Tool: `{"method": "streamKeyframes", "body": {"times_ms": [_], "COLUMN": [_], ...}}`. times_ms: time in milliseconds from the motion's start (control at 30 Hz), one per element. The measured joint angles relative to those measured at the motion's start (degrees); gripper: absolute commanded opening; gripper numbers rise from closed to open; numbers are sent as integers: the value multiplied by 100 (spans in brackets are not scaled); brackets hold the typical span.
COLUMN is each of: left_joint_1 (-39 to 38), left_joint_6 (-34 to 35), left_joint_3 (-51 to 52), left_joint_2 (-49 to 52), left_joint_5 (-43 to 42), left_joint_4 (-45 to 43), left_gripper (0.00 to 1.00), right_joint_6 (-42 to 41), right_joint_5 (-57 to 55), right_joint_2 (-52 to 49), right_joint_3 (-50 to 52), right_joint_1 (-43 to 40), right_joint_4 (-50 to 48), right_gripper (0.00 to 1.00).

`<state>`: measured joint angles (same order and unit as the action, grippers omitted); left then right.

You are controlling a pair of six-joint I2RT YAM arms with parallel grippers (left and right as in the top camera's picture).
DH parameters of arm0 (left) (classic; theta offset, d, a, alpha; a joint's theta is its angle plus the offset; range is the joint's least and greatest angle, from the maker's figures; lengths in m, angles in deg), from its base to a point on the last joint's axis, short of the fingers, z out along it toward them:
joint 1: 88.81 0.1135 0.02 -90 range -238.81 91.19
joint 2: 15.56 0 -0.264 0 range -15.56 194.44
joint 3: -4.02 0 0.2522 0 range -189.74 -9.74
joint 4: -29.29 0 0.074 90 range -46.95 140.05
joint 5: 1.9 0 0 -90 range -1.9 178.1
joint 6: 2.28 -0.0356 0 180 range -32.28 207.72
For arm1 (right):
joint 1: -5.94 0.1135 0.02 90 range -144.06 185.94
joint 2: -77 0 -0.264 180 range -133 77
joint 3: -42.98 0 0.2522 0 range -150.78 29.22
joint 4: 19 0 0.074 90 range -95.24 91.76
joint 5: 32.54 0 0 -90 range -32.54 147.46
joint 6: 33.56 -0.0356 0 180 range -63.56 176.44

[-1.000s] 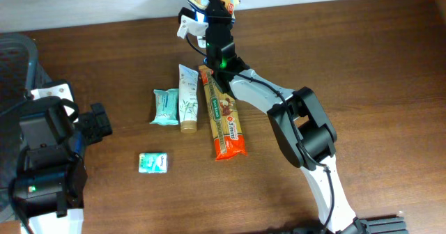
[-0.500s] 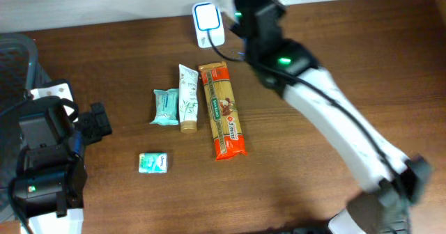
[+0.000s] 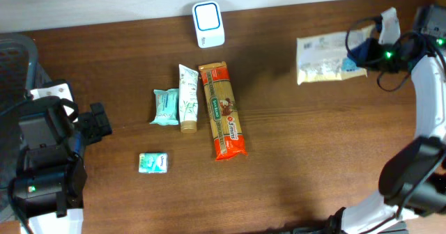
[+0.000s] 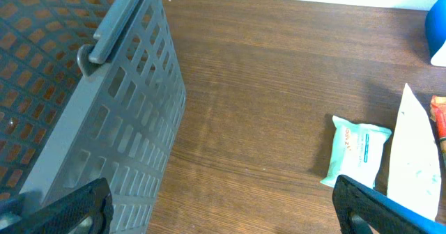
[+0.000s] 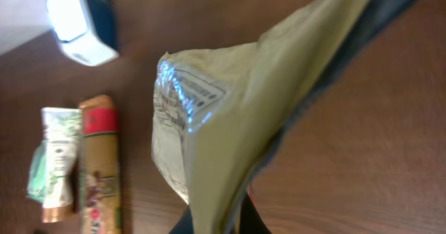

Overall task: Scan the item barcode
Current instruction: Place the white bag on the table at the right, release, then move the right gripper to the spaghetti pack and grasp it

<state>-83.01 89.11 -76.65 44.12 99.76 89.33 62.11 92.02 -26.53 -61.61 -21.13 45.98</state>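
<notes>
packet [image 3: 322, 58] pale yellow, glossy, crinkled; small printed label near corner.

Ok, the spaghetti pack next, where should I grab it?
I'd come from straight above and pinch across its narrow width, toward the end nearer the robot. The spaghetti pack lies flat and long, and the tube crowds its left side further up.

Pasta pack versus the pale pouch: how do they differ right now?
The pasta pack is long, narrow and orange-red; the pale pouch is broader and cream. The pasta pack lies on the table; the pale pouch is gripped in the right hand. Both are printed packets.
</notes>
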Motion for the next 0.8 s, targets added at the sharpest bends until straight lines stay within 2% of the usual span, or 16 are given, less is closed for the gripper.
{"method": "streamKeyframes", "body": {"times_ms": [267, 300, 333, 367, 400, 500, 633, 700, 800], "left_joint_1": [0, 0, 0, 0, 0, 0, 0, 0, 0], "left_joint_6": [-2, 0, -2, 0, 0, 0, 0, 0, 0], "left_joint_3": [0, 0, 0, 0, 0, 0, 0, 0, 0], "left_joint_2": [0, 0, 0, 0, 0, 0, 0, 0, 0], "left_joint_5": [0, 0, -2, 0, -2, 0, -2, -2, 0], "left_joint_4": [-2, 0, 0, 0, 0, -4, 0, 0, -2], "left_gripper": [99, 99, 99, 99, 99, 99, 99, 99, 99], "right_joint_6": [-153, -177, -273, -520, -621, -1123, -1300, -1342, -1342], "right_joint_5": [157, 142, 26, -225, -332, -564, -455, -251, 48], "right_joint_2": [-1228, -1292, -1294, -1294, -1294, -1303, -1292, -1276, -1268], "right_joint_3": [199, 199, 199, 197, 197, -11, -844, -1305, -1429], "right_joint_1": [-546, -546, -546, -555, -564, -778, -911, -807, -317], "right_joint_4": [-603, -629, -627, -629, -627, -157, 826, 1401, 1565], "right_gripper": [4, 8, 20, 52, 100, 99, 99, 99, 99]}}
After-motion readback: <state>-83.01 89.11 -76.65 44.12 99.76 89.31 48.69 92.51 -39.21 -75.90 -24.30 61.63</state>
